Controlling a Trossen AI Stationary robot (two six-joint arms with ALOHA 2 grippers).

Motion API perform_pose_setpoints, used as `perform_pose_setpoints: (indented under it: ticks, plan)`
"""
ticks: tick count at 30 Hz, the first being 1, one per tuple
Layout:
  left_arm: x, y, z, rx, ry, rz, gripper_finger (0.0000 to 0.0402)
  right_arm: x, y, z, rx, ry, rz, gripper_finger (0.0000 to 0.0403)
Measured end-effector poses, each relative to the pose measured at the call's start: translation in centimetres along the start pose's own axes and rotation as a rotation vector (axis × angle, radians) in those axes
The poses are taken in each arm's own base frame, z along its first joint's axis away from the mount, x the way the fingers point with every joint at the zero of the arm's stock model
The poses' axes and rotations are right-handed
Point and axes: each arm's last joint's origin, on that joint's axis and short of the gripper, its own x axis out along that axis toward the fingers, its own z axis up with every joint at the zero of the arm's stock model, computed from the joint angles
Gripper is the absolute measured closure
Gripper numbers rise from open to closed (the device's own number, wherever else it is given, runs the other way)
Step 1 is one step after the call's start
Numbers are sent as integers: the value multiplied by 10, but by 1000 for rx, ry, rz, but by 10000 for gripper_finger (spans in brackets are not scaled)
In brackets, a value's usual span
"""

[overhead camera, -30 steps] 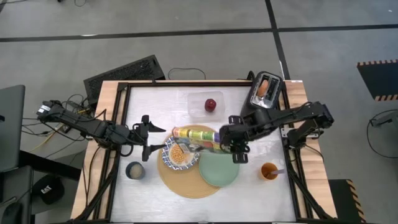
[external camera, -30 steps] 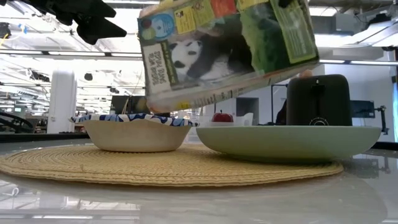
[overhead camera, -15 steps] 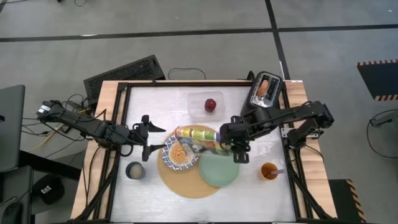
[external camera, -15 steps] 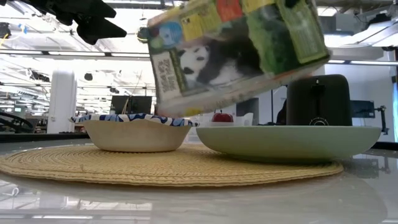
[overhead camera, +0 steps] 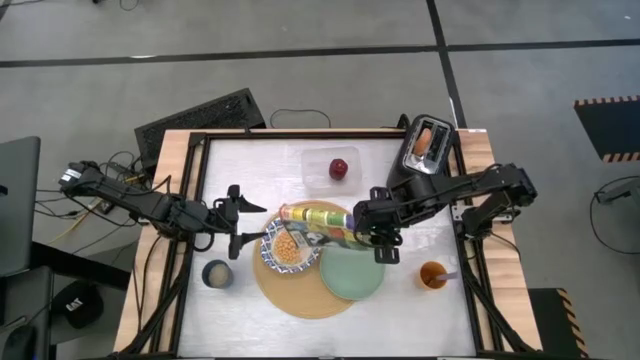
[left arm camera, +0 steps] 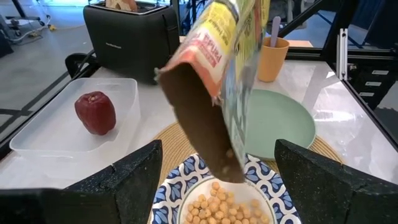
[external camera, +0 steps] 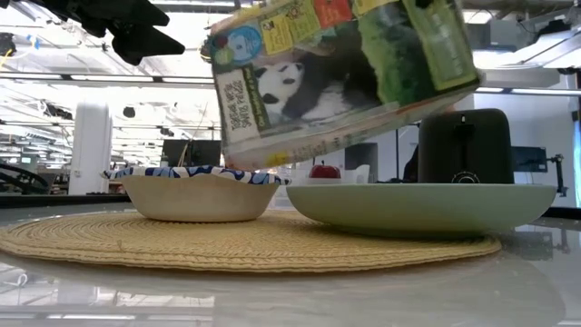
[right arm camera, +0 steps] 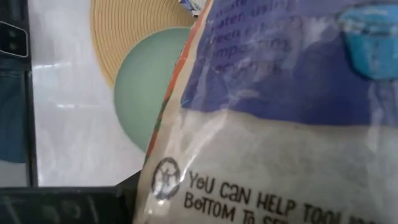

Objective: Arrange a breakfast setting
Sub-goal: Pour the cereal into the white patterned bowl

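Note:
The colourful panda cereal box [external camera: 340, 73] hangs tilted over the blue-and-white bowl [overhead camera: 288, 247], its open end [left arm camera: 208, 134] low above the cereal pieces [left arm camera: 227, 208] in the bowl. My right gripper [overhead camera: 367, 232] is shut on the box. The bowl and the pale green plate [overhead camera: 352, 272] rest on the round tan mat [overhead camera: 300, 290]. My left gripper [overhead camera: 240, 216] stands open left of the bowl, touching nothing. The red apple [overhead camera: 339, 168] lies in a clear container. A toast slice [overhead camera: 425, 140] sticks up from the black toaster [overhead camera: 424, 148]. My right gripper pinches the cereal box near its closed bottom end [overhead camera: 348, 230] between its two fingers, which lie across the box and slant down from above. The box is lifted clear, tilted, open end down over the bowl. In the right wrist view the box [right arm camera: 280, 124] hides one of the fingers.
An orange cup [overhead camera: 432, 275] with a spoon handle [overhead camera: 447, 275] stands right of the plate. A small dark cup [overhead camera: 216, 273] stands near the front left. The clear container [overhead camera: 322, 165] sits at the back, the toaster at the back right.
The cereal box has rocked slightly in my right gripper's hold, its open end staying over the bowl. My left arm has kept still.

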Motion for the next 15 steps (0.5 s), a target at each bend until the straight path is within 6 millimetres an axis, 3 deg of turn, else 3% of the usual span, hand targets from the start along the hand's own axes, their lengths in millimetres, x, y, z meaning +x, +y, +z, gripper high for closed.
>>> perform_pose_setpoints:
  ticks: [15]
  plan:
    - [0,0,0,1,1,0,106,0,-1,0,-4,1,-20,217]
